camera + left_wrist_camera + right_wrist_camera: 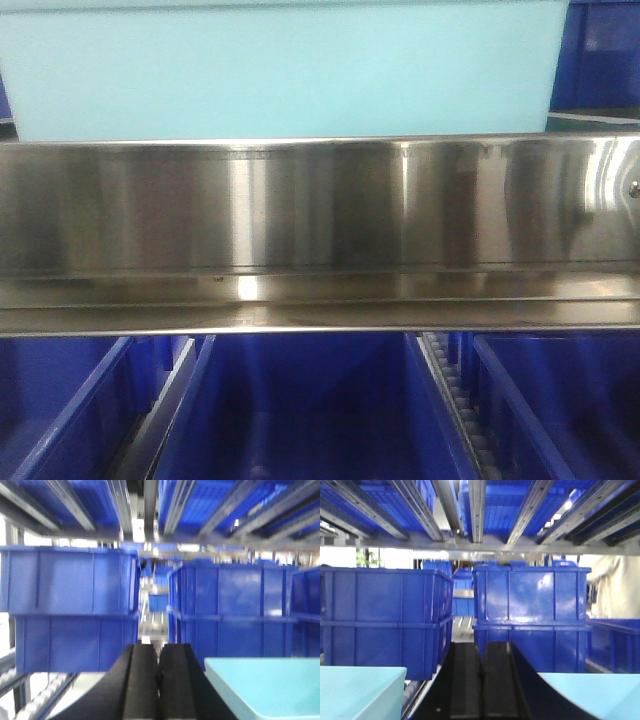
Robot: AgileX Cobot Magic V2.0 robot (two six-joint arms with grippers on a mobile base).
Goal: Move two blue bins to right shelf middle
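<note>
Two arms, and neither holds anything.

In the front view, the wide brushed-steel front rail of the right shelf (320, 230) spans the whole picture. Below it, three dark blue bins sit side by side in their lanes: a left bin (50, 400), a middle bin (310, 410) and a right bin (560, 400). A white roller track (455, 400) runs between the last two. Their long axes run away from the camera, down the lanes. Above the rail a turquoise panel (280, 70) fills most of the top; what it belongs to I cannot tell. No pincer shows here.

In the blurred left wrist view, the left pincer (159, 652) is closed, its pads pressed together with nothing between them. It points into the gap between a left stack (70, 610) of blue bins and a right stack (230, 610), both upright and well apart from the tips. A turquoise slab (265, 685) lies low on the right, just beside the pincer. Lane rails (150, 500) carrying more blue bins run overhead.

In the right wrist view, the right pincer (481, 652) is likewise closed and empty. It is aimed between the left-side bins (385, 620) and the right-side bins (530, 615), with turquoise surfaces (360, 692) low on both sides.

The coming move seems to turn on this: the bins lie ahead and off to each side of either pincer, not in line with it. Each pincer would need to open and shift sideways to meet a bin wall. Neither arm looks clearly nearer, and which two bins are meant I cannot tell.
</note>
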